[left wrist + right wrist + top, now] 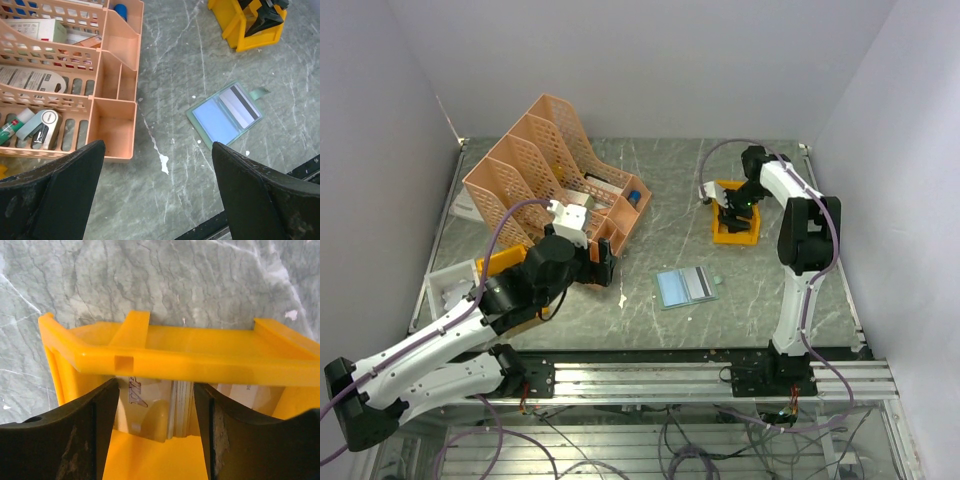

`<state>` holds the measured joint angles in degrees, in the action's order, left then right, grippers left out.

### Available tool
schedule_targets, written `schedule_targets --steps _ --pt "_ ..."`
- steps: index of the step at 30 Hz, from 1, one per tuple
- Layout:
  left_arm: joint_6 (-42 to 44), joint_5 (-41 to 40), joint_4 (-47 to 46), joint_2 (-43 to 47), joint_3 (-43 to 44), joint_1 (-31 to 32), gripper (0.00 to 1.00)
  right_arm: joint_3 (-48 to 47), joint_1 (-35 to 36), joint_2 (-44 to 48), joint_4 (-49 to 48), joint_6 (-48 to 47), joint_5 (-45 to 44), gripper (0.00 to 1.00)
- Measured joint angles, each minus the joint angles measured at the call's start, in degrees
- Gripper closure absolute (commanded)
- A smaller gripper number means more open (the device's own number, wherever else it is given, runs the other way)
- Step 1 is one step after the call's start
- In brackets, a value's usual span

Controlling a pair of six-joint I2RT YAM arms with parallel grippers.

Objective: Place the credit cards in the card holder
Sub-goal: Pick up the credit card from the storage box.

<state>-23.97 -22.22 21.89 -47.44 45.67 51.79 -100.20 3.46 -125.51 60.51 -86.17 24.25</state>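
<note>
The card holder (687, 286) lies unfolded on the table; in the left wrist view the card holder (225, 116) shows a pale card with a dark stripe (241, 106) in its right half. Several credit cards (182, 407) stand on edge inside a yellow bin (165, 357). My right gripper (155, 390) reaches down into that bin (735, 228), open, its fingers either side of the stack. The right finger (220, 430) is close against the stack and the left finger is apart from it. My left gripper (159, 150) hovers open over the front corner of the peach rack, left of the holder.
A peach lattice file rack (545, 170) holding boxes and small items fills the back left. A white tray (450, 285) and an orange bin (500, 262) sit beside the left arm. A metal rail (720, 375) runs along the near edge.
</note>
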Motion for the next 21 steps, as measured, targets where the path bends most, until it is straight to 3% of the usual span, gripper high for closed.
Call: schedule_targets --steps 5,11,17,21 --pt "-0.6 1.1 -1.4 -0.6 -0.1 0.0 0.01 -0.4 -0.7 -0.1 1.7 -0.4 0.4 0.47" --pt "-1.0 1.6 -2.0 -0.6 -0.5 0.0 0.01 -1.4 -0.8 -0.2 4.7 -1.2 0.9 0.65" --pt "-1.2 1.9 -2.3 -0.6 -0.5 0.0 0.02 -2.7 -0.8 -0.4 6.7 -1.0 1.5 0.77" --pt "-1.2 1.9 -2.3 -0.6 -0.5 0.0 0.02 -4.2 -0.8 -0.6 8.5 -0.7 2.5 0.80"
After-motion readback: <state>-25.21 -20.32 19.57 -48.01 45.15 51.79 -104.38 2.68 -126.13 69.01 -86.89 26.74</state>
